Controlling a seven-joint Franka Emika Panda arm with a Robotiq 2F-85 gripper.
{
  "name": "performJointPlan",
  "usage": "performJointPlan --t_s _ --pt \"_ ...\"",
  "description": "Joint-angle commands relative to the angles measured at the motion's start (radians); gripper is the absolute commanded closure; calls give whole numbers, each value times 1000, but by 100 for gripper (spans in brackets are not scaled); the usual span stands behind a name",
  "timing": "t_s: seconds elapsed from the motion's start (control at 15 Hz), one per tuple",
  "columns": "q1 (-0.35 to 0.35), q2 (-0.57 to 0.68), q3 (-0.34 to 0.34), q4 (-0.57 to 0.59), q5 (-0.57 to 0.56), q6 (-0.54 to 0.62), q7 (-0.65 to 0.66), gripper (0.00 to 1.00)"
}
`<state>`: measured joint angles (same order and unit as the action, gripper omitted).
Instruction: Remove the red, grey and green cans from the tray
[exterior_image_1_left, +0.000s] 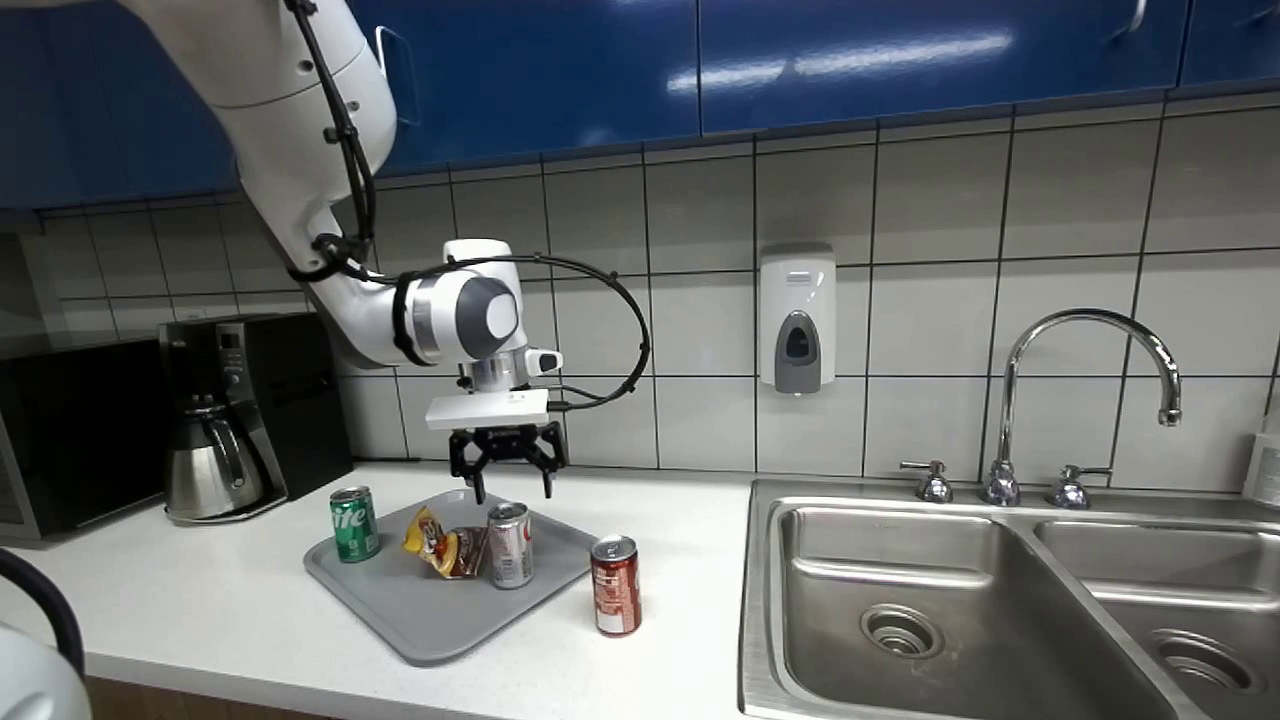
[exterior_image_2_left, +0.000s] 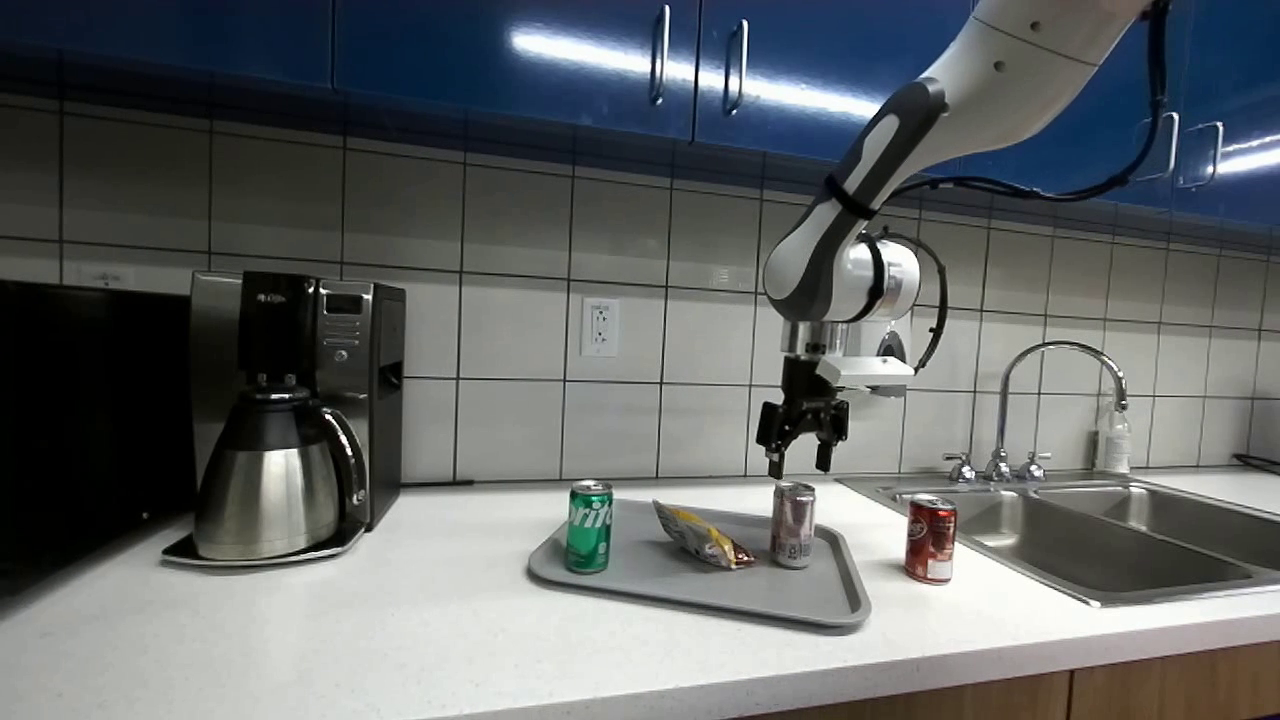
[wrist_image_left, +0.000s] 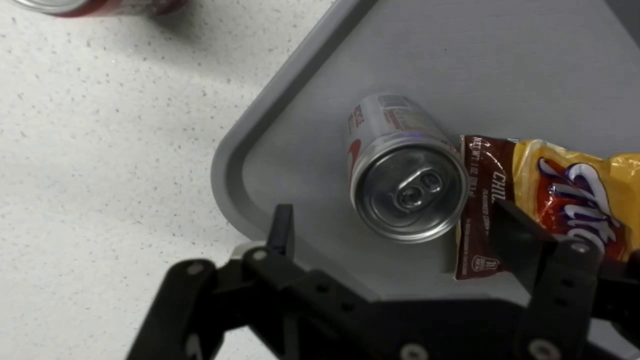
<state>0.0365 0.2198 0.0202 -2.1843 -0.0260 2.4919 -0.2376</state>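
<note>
The grey can (exterior_image_1_left: 511, 546) stands upright on the flat grey tray (exterior_image_1_left: 430, 625), with the gripper (exterior_image_1_left: 514, 487) hanging just above it in both exterior views. In the wrist view the can's lid (wrist_image_left: 410, 192) shows ahead of and between the spread fingers (wrist_image_left: 282, 227), touching neither. Nothing is held; the gripper is open. The green can (exterior_image_2_left: 589, 527) also stands on the tray, near its far-left end, and is out of the wrist view. Off the tray, on the white counter towards the sink, is the upright red can (exterior_image_2_left: 931, 539); the wrist view catches only its edge (wrist_image_left: 115, 6).
A yellow and brown snack bag (wrist_image_left: 565, 195) lies on the tray close beside the grey can, under one finger in the wrist view. A steel sink (exterior_image_1_left: 760, 600) with a tall tap (exterior_image_1_left: 1010, 400) lies beyond the red can. A coffee maker with its pot (exterior_image_2_left: 270, 490) stands at the opposite end.
</note>
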Motion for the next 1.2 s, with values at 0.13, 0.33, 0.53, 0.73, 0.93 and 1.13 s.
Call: performJointPlan --t_s 0.13,0.33,0.53,0.73,0.93,1.13 --pt "7 57 6 49 -39 3 59 0" --pt "11 70 8 56 -40 3 61 0" --pt "17 80 6 58 -45 3 69 0" --pt "22 92 -1 52 -64 6 83 0" --pt "23 101 -3 48 -82 9 94 0" --pt "21 112 0 46 -89 13 98 0"
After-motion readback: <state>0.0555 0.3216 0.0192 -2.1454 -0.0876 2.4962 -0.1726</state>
